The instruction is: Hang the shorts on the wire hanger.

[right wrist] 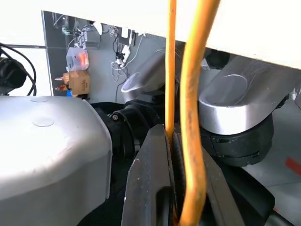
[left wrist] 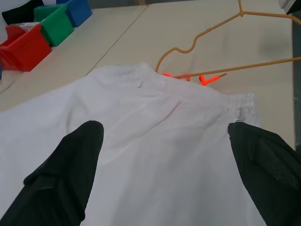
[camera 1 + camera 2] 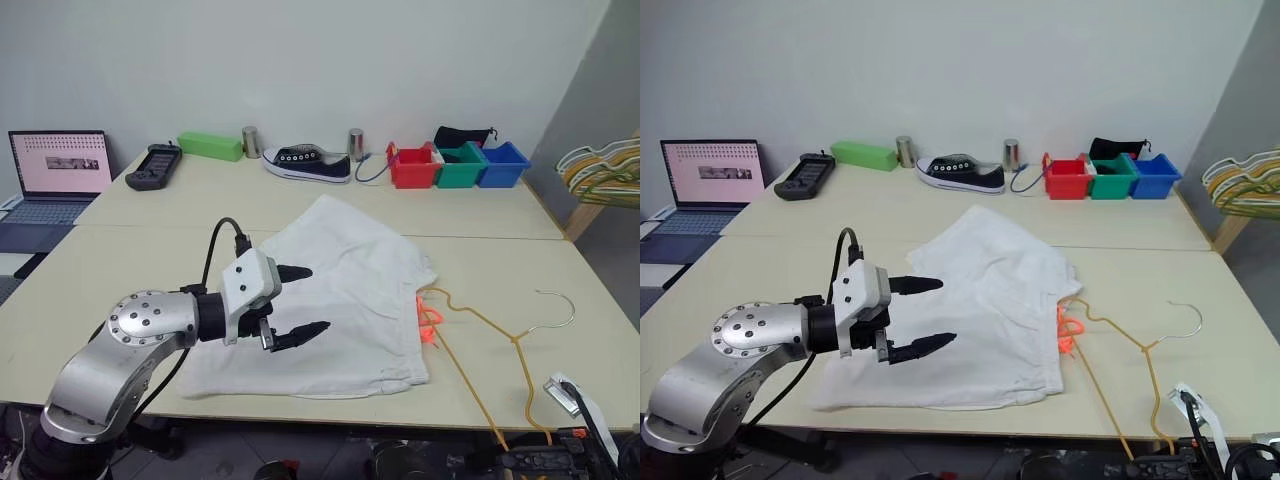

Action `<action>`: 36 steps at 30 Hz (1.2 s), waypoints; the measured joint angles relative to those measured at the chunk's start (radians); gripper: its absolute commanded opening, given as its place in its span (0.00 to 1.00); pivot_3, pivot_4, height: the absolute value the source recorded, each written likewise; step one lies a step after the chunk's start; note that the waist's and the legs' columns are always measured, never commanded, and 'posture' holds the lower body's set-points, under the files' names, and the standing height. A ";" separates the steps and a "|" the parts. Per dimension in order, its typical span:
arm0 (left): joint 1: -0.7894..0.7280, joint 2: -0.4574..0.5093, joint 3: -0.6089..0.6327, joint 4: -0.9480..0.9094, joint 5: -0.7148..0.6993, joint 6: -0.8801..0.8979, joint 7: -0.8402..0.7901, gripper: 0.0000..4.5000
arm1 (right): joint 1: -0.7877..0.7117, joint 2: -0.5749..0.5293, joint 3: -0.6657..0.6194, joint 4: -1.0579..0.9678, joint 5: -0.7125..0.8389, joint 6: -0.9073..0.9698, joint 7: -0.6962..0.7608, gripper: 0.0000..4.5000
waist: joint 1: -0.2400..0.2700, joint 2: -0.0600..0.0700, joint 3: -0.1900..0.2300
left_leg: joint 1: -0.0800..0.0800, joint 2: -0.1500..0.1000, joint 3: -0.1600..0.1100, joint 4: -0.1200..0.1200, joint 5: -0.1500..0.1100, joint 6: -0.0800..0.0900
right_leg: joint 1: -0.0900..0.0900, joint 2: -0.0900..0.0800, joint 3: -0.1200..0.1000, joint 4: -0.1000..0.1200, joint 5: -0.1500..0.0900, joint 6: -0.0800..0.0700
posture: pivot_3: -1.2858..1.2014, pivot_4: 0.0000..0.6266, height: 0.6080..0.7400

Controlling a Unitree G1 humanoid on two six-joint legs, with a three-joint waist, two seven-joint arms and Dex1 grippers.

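The white shorts lie flat in the middle of the table, with the waistband and the orange drawstring cord on their right side. My left gripper hovers open well above the near left part of the fabric, holding nothing. The yellow-tan wire hanger is held a little above the table right of the waistband. Its hook points right and its long wires run off the front edge. Beyond that edge my right gripper is shut on the hanger's wire.
Along the back stand a laptop, a black controller, a green box, a shoe, two metal cans and red, green and blue bins. A bunch of pastel hangers hangs at the far right.
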 measured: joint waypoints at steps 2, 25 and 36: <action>0.000 0.001 0.000 0.009 0.001 -0.001 0.000 0.99 | -0.010 0.016 0.007 0.001 0.007 0.002 -0.025 0.00 | 0.003 0.000 0.000 | -0.001 0.000 0.000 0.000 -0.001 0.000 | -0.001 0.000 0.000 0.000 0.000 0.001 | 0.44 0.05 1.00; -0.012 0.028 0.003 0.024 0.004 -0.019 0.010 0.99 | -0.333 0.121 0.241 0.365 0.289 0.010 -0.290 0.00 | 0.018 -0.001 -0.001 | -0.011 0.002 -0.001 0.001 -0.002 0.000 | -0.004 0.003 0.000 0.000 0.003 0.008 | 0.46 0.06 1.00; -0.023 0.030 0.003 0.024 0.003 -0.020 0.011 0.99 | -0.532 0.124 0.348 0.614 0.392 0.011 -0.399 0.00 | -0.011 -0.009 0.003 | -0.003 0.002 0.004 0.002 -0.004 -0.003 | -0.005 0.004 0.013 -0.001 0.005 0.007 | 0.47 0.06 1.00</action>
